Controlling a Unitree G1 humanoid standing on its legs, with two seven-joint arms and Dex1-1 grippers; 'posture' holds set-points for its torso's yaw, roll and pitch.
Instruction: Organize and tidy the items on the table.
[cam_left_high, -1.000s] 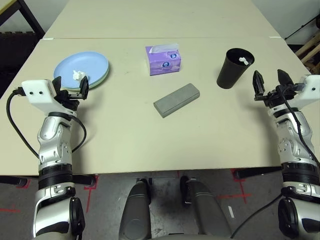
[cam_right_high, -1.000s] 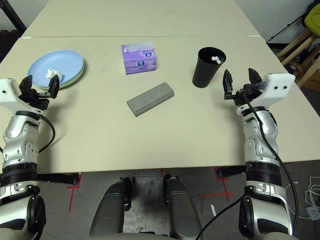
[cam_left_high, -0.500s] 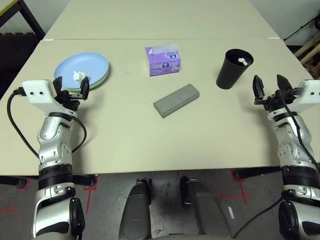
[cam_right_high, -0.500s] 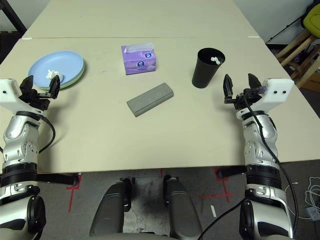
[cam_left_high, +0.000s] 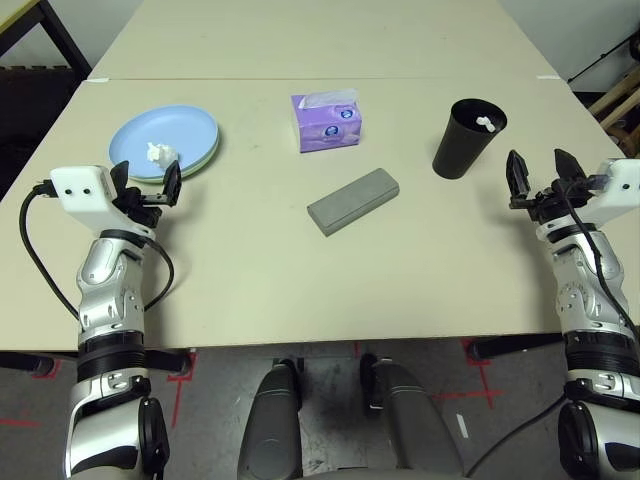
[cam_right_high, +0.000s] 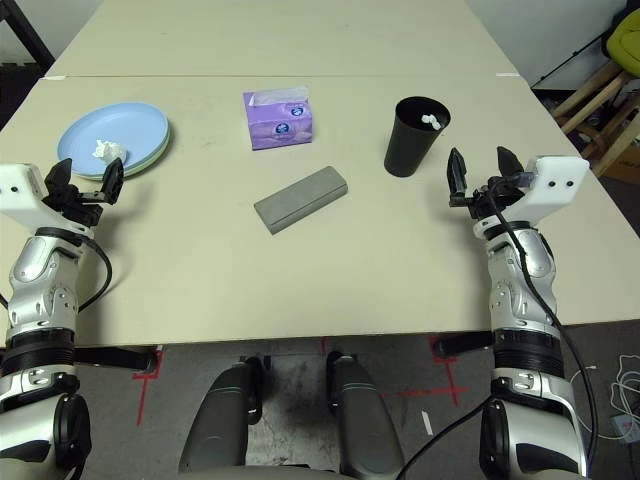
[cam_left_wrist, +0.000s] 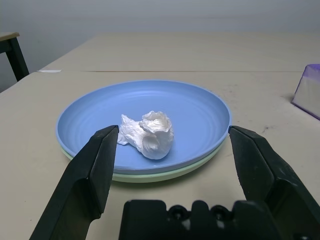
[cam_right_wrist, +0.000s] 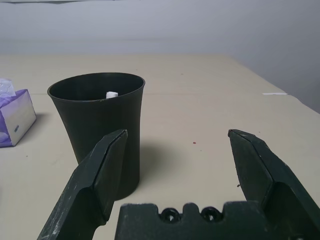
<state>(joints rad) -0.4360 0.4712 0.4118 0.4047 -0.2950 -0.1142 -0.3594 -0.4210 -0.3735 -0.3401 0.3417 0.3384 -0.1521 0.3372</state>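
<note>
On the pale beige table (cam_left_high: 260, 270), two stacked plates, light blue (cam_left_high: 185, 122) over pale green (cam_left_wrist: 145, 177), one crumpled tissue (cam_left_high: 162, 154) upon them, one grey case (cam_left_high: 353, 201), one purple tissue pack (cam_left_high: 328, 122) and one black cup (cam_left_high: 468, 140) holding white-tipped items (cam_right_high: 431, 121) are counted. Two grippers, left (cam_left_high: 146, 185) and right (cam_left_high: 542, 178), are found open and empty. Grey floor (cam_left_high: 320, 430) is noted.

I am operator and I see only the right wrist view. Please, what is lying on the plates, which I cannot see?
Observer: A crumpled white tissue lies on the blue plate, which is stacked on a green one.
Operator: Thank you. And the left gripper, is it holding something?
Observer: No, the left gripper is open and empty, on the robot's side of the plates.
Operator: Is there also a glasses case?
Observer: Yes, a closed grey case lies on the table.
</note>
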